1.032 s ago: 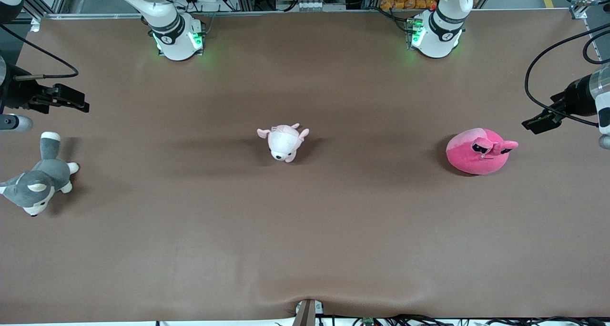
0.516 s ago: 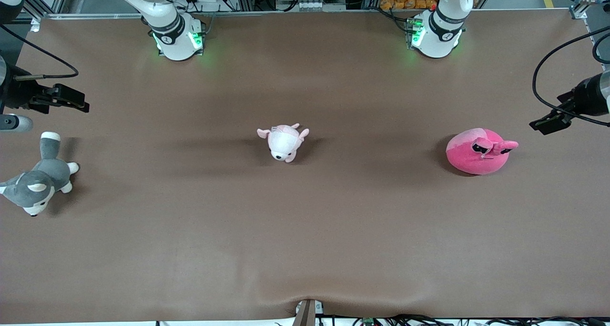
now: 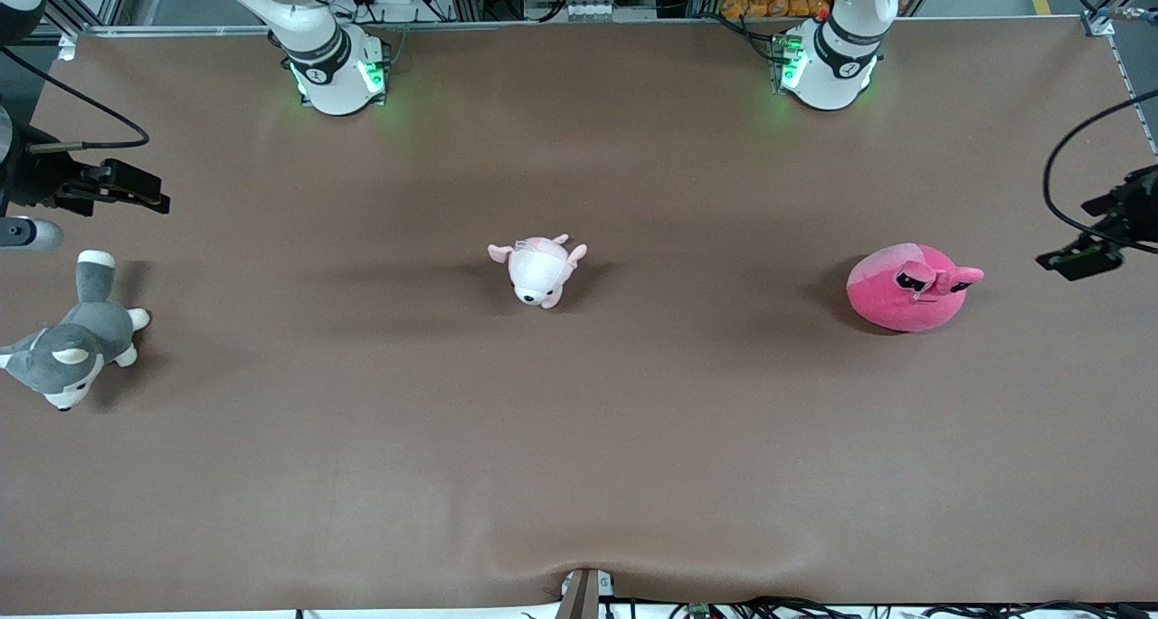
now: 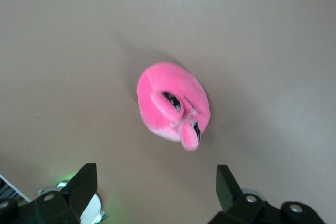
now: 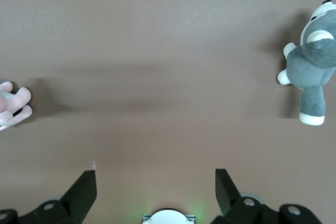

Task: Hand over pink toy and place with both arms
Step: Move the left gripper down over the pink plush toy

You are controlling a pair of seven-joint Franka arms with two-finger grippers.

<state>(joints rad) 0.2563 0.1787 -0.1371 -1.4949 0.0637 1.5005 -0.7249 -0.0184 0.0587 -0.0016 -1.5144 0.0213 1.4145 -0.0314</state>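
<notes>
In the front view we see the pink toy [image 3: 909, 288] on the desk [image 3: 579, 438] toward the left arm's end, the left gripper [image 3: 1077, 261] just beside it in the air. The right gripper [image 3: 136, 194] waits above the husky [image 3: 72, 347]. In the left wrist view the left gripper [image 4: 156, 184] is released above the toy [image 4: 172, 102]. In the right wrist view the right gripper [image 5: 156, 187] is released too.

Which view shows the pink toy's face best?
The left wrist view: the pink toy fills mid-frame, eyes and ears clear. The front view shows it small, toward the left arm's end. The right wrist view misses it.

Brown table [image 3: 633, 438] carries pink toy [image 3: 907, 289], pale plush [image 3: 538, 270], husky [image 3: 68, 347].
</notes>
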